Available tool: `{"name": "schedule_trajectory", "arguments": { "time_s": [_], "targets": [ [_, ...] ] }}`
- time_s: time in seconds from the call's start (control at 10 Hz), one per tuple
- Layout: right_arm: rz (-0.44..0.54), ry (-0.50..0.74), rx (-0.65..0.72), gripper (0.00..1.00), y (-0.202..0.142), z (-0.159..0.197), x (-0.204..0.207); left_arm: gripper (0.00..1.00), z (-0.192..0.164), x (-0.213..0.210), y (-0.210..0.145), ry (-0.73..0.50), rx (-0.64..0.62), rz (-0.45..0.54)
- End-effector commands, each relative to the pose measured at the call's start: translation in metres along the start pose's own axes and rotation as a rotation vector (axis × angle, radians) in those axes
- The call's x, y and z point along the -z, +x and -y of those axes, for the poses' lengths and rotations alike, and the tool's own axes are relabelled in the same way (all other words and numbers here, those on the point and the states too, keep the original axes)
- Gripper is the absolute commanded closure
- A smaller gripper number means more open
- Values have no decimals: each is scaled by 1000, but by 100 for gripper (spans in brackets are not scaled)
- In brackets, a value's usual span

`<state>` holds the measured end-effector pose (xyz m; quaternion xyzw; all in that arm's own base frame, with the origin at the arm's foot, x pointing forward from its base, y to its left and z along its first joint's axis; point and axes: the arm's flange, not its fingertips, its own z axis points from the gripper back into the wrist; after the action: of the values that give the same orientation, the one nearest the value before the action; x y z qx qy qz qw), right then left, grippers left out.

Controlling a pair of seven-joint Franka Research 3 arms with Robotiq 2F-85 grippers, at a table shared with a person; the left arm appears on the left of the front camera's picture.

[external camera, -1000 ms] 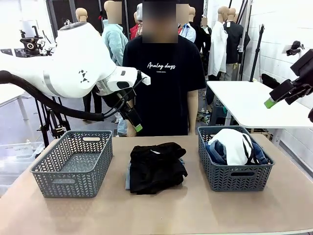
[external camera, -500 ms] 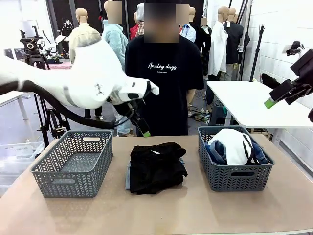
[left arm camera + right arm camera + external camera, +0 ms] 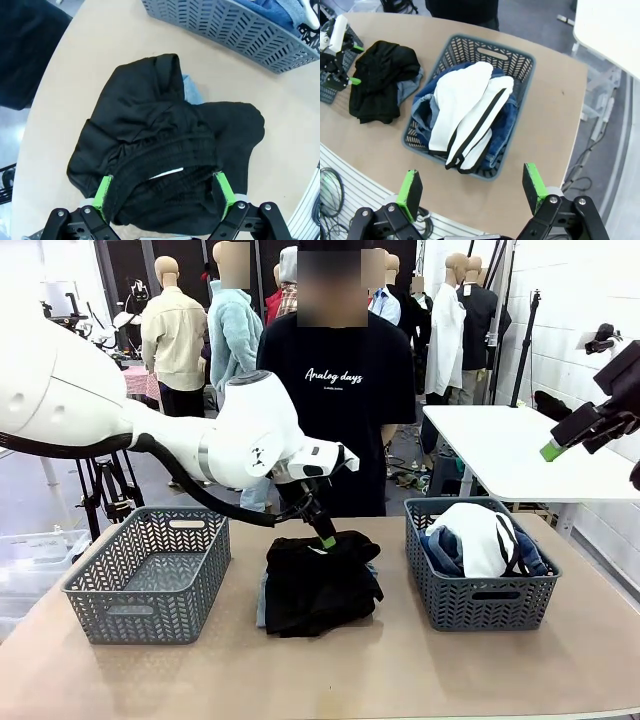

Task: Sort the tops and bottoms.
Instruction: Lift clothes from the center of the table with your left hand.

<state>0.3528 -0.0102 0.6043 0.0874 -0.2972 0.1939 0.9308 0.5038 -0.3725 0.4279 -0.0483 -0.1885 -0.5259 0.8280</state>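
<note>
A pair of plain black bottoms (image 3: 320, 580) lies crumpled mid-table on pale blue denim bottoms (image 3: 262, 608), whose edge peeks out (image 3: 193, 93). My left gripper (image 3: 325, 538) hangs open just above the black bottoms' far edge, its green pads (image 3: 103, 192) straddling the elastic waistband of the black bottoms (image 3: 150, 125). The right grey basket (image 3: 480, 612) holds a white top with black trim (image 3: 465, 110) over dark blue denim bottoms (image 3: 501, 134). My right gripper (image 3: 472, 184) is open, high above that basket and off to the table's right (image 3: 556, 446).
A second grey basket (image 3: 150, 575) stands at the table's left. A person in a black printed T-shirt (image 3: 335, 410) stands close behind the far edge. A white side table (image 3: 520, 450) is at the back right. Bare tabletop (image 3: 330, 670) runs along the near side.
My left arm has swung right and down, from higher up to just over the black bottoms. The right arm and the clothes have not moved.
</note>
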Motion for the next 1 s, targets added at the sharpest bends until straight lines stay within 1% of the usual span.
{"name": "schedule_trajectory", "arguments": {
  "time_s": [0.0,0.1,0.2,0.3,0.5,0.7,0.8,0.9],
  "targets": [
    [-12,-7,5,0,0,0,1,0,7,3,0,24,-26,9],
    [-12,-7,5,0,0,0,1,0,13,9,-3,6,-86,4],
    [-12,-7,5,0,0,0,1,0,17,11,-4,36,-101,-11],
    [-12,-7,5,0,0,0,1,0,20,11,-4,33,-119,-40],
    [-12,-7,5,0,0,0,1,0,26,9,-3,43,-127,-31],
    [-12,-7,5,0,0,0,1,0,28,22,-3,22,-129,-59],
    [-12,-7,5,0,0,0,1,0,26,29,-1,8,-103,-85],
    [-12,-7,5,0,0,0,1,0,25,33,1,14,-96,-89]
  ]
}}
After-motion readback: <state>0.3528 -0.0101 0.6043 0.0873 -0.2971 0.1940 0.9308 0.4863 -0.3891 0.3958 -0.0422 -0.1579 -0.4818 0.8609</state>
